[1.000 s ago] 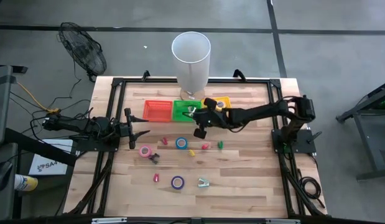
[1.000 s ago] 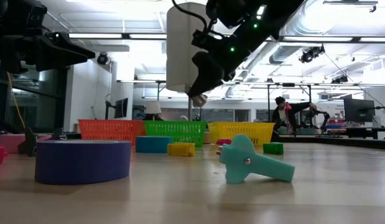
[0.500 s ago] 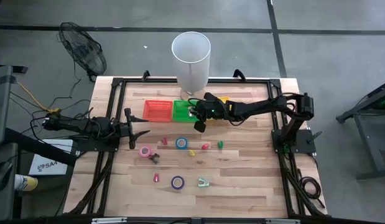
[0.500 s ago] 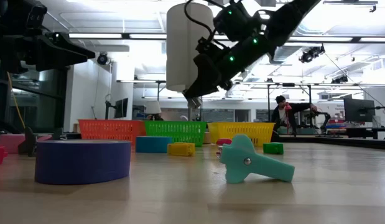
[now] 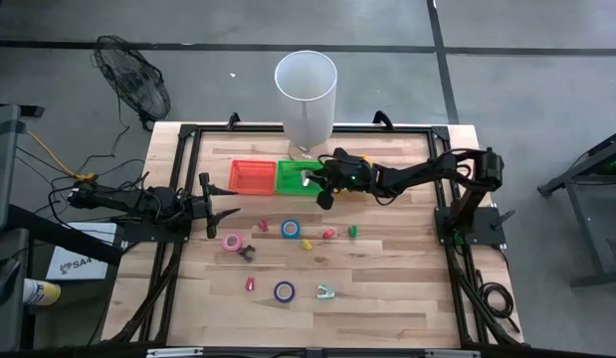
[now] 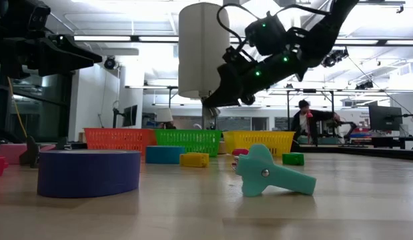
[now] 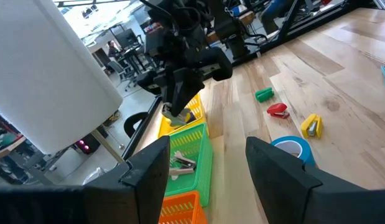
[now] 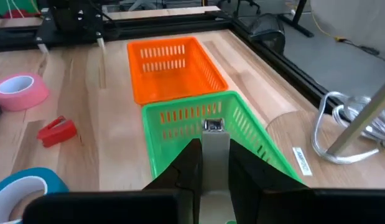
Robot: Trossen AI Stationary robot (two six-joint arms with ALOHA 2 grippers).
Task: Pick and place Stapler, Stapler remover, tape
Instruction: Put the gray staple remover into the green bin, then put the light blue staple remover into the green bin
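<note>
A small pale stapler (image 8: pixel 212 155) is pinched between the nearly closed jaws of the right gripper (image 5: pixel 320 185), above the green basket (image 5: pixel 293 185). It is judged light, rigid and smooth, best taken across its narrow body. One stapler (image 7: pixel 181 163) already lies in that basket; the orange basket (image 8: pixel 170 68) at its 9 o'clock is seen empty. The left gripper (image 5: pixel 228 209) waits released, jaws apart.

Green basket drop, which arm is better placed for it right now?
Right. Its tool already hangs over the green basket, shut on a stapler. The left tool waits open, off beside the orange basket.
</note>
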